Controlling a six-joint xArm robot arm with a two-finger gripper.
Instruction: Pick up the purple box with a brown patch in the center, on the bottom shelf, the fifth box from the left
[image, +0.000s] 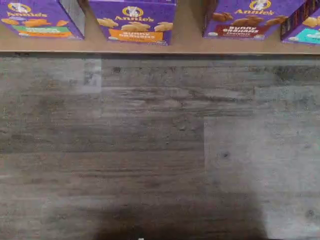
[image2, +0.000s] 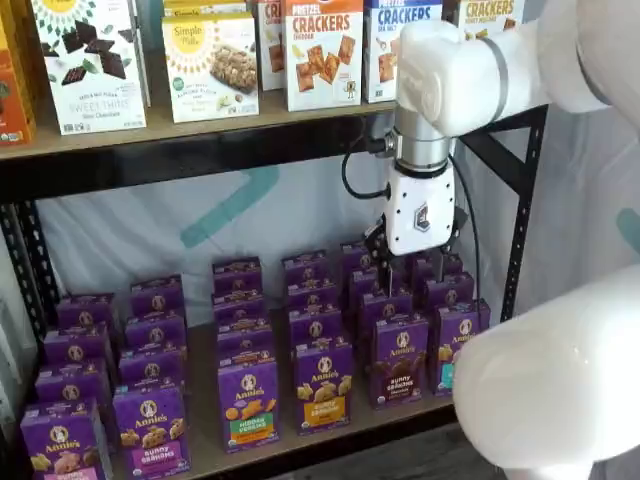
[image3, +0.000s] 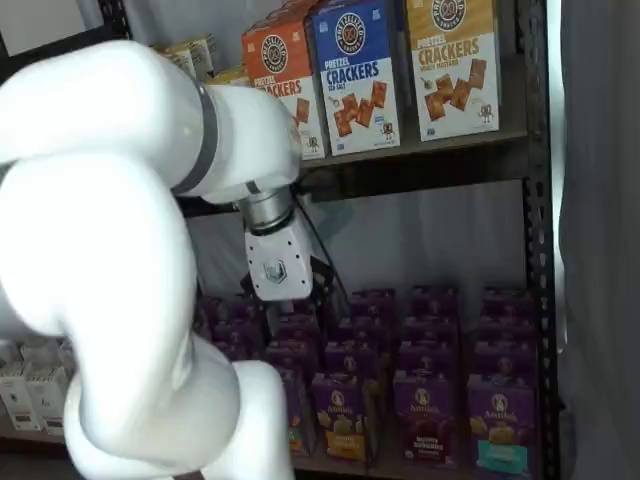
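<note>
Bottom shelf (image2: 205, 345): gripper (image2: 390, 268) empty, gap unclear.

Four purple boxes (image: 136, 22) in wrist view

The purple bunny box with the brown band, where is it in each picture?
Wrist view: the small purple box with the brown band stands at the wooden bottom shelf edge.
Shelf view: front row, right of the orange-band purple box, at.
Shelf view: front row, at.
Shared landmark: that orange-band box beside it.
</note>
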